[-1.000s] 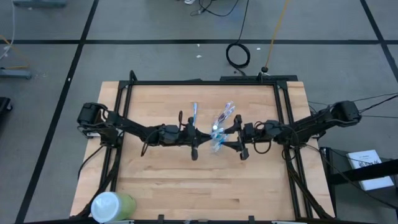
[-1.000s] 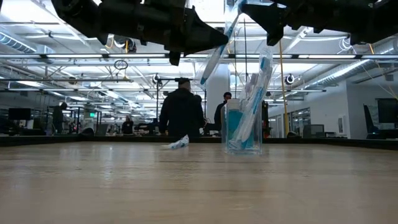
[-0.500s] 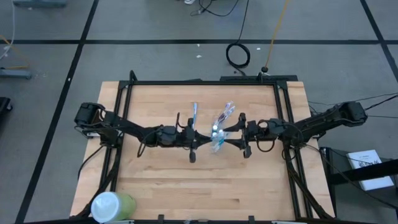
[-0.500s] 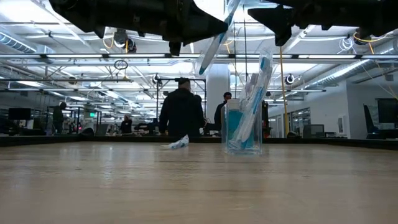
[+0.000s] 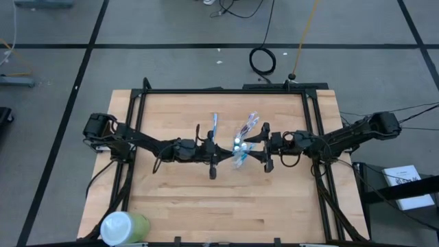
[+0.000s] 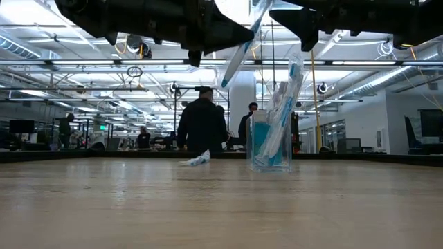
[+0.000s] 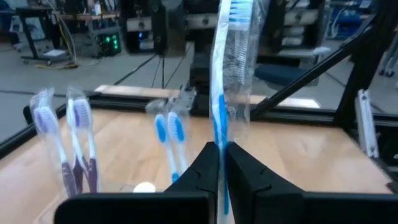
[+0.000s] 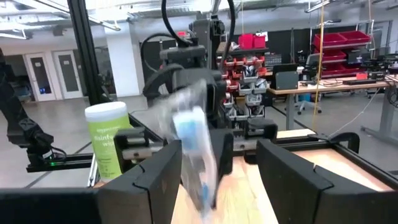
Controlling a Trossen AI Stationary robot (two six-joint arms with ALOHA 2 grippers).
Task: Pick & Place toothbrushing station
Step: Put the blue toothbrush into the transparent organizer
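A small clear cup [image 6: 270,145] stands upright on the wooden table, near its middle [image 5: 239,156]. Several wrapped toothbrushes [image 6: 285,97] lean in it, blue-and-white ones [image 7: 169,140] and purple ones [image 7: 68,143]. Just left of the cup, my left gripper [image 5: 214,149] is shut on one more wrapped blue-and-white toothbrush [image 6: 241,45], held high over the table. My right gripper [image 5: 263,147] is open on the cup's right, level with the brush tops. A wrapped brush top [image 8: 194,146] shows between its fingers. Whether it touches them, I cannot tell. My left gripper pinches the wrapped toothbrush by its handle [image 7: 219,134] between the two fingers. The fingers lie level, coming from the table's left, across the brush. The brush stands nearly upright with its bristle head [image 7: 239,12] above the fingers, slightly tilted, lifted clear of table and cup.
A small white-and-blue tube [image 6: 197,160] lies on the table to the left of the cup. A large pale-green container [image 5: 123,228] stands at the near left corner. A black frame [image 5: 226,90] runs around the table's far and side edges. People stand in the room behind.
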